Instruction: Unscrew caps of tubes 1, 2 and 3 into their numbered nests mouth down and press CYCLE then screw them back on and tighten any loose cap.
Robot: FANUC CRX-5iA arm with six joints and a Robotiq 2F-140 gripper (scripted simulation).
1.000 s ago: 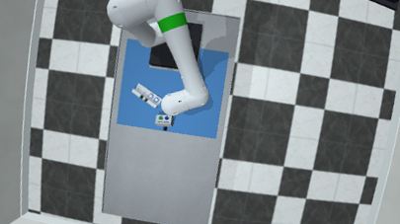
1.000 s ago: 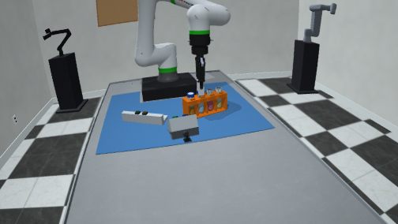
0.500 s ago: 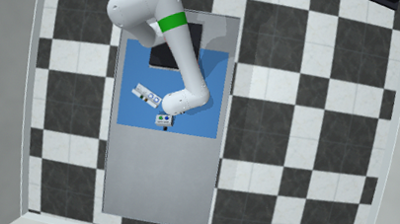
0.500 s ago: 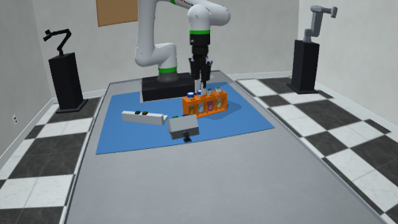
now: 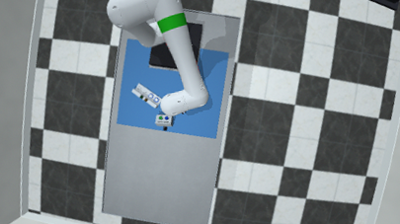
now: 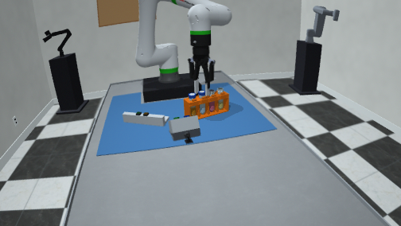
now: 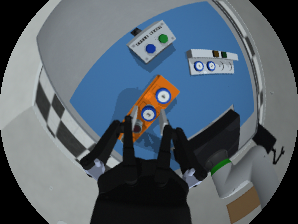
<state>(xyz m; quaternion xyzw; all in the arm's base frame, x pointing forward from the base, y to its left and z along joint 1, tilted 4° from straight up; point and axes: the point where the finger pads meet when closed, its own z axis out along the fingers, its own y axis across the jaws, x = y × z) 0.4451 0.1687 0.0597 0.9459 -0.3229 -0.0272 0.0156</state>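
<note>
The orange decapping station [image 6: 207,107] [image 7: 141,117] stands on the blue mat. In the exterior view, blue caps sit on its two left tubes, one at the far left [image 6: 192,95] and one beside it [image 6: 201,93]. The two right tubes [image 6: 219,92] look uncapped. My gripper [image 6: 201,88] [image 7: 148,112] points straight down, with its fingers astride the second cap from the left. The fingers are open, a little apart from the cap. Two caps [image 7: 197,66] [image 7: 210,66] lie in the white cap tray [image 7: 228,68] [image 6: 144,118] [image 5: 141,92].
The small desk [image 6: 184,126] [image 7: 141,43] [image 5: 164,120] with the blue key [image 7: 150,47] and the green key [image 7: 162,39] stands in front of the station. The arm's black base [image 6: 163,91] is behind it. Black pedestals with small robot arms are on the floor at both sides.
</note>
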